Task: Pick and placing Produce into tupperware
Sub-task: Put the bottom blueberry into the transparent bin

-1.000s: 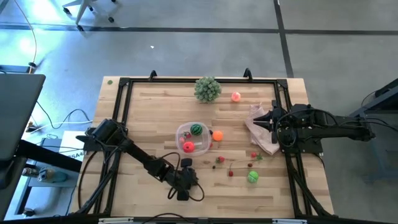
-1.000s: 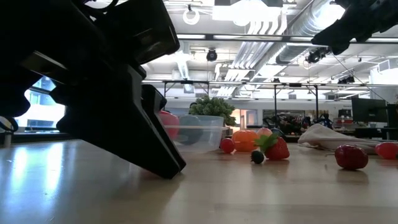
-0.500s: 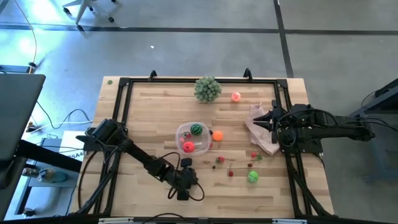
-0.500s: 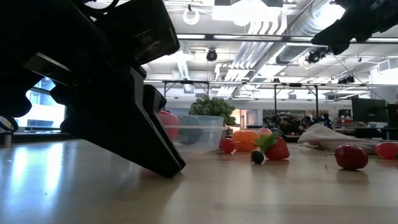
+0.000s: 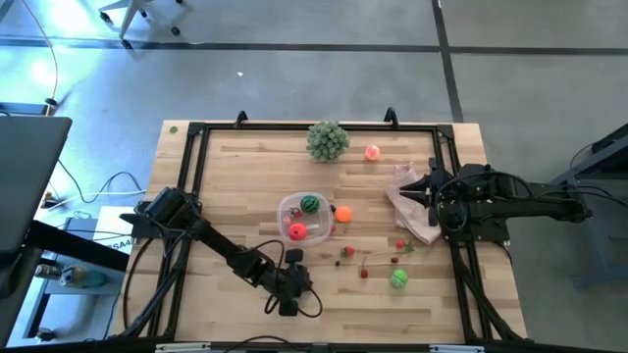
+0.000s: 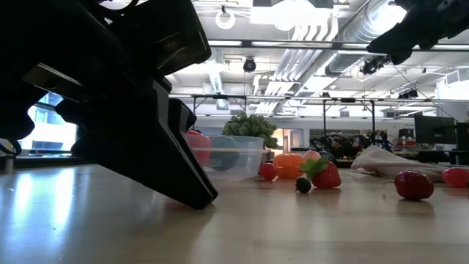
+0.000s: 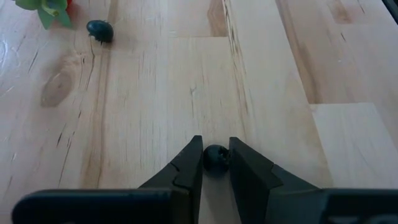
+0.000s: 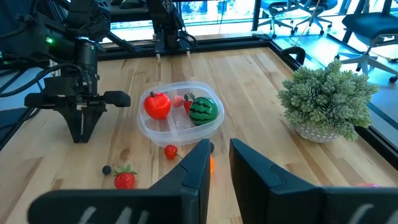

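Note:
My left gripper [image 5: 287, 302] stands fingers-down near the table's near edge, shut on a small dark berry [image 7: 216, 158]. The clear tupperware [image 5: 305, 218] sits mid-table with a striped green ball [image 5: 310, 204], a red ball [image 5: 297, 230] and a small pink piece inside. An orange ball [image 5: 342, 213] lies beside its right wall. A strawberry [image 5: 347, 252], small red berries [image 5: 364, 273], a green ball [image 5: 398, 279] and a pink ball [image 5: 372, 152] rest loose on the wood. My right gripper [image 8: 221, 163] hovers over the table's right side, narrowly open and holding nothing. My left gripper pinches the dark berry [image 7: 216, 160] between its two fingertips [image 7: 193, 163]. The fingers come from above, slanting down to the table. The berry sits right at the wood surface; I cannot tell whether it is lifted off it.
A bushy pale-green ball [image 5: 328, 140] stands near the far edge. A pinkish-white bag [image 5: 412, 211] lies under my right arm. A second dark berry [image 7: 99, 30] lies by the strawberry's leaves [image 7: 45, 9]. Bare wood stretches around my left gripper; a black frame [image 5: 196, 132] borders the table.

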Available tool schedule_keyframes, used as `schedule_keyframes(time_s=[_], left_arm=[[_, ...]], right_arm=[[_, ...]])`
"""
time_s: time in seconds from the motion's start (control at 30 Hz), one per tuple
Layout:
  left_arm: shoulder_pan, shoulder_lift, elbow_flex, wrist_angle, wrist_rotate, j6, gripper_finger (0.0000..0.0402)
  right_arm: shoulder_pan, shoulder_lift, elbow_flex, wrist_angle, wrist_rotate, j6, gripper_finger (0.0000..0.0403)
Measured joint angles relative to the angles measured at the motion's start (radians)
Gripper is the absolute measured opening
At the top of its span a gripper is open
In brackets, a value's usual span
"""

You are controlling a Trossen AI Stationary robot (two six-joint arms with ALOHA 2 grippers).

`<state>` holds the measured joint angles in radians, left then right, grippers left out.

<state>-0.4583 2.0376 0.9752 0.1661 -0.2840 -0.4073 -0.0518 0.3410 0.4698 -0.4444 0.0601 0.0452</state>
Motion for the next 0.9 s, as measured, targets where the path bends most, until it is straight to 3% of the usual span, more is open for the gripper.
schedule_keyframes(time_s=[0.53, 0.9], left_arm=[[-0.003, -0.144, -0.013, -0.147, 0.028, 0.044, 0.0062], [0.016, -0.311, -0.008, -0.181, -0.073, 0.167, 0.0062]], right_arm=[[0.0, 0.0, 0.0, 0.0, 0.0, 0.0, 0.0052], [0.0, 0.0, 0.0, 0.0, 0.0, 0.0, 0.0052]])
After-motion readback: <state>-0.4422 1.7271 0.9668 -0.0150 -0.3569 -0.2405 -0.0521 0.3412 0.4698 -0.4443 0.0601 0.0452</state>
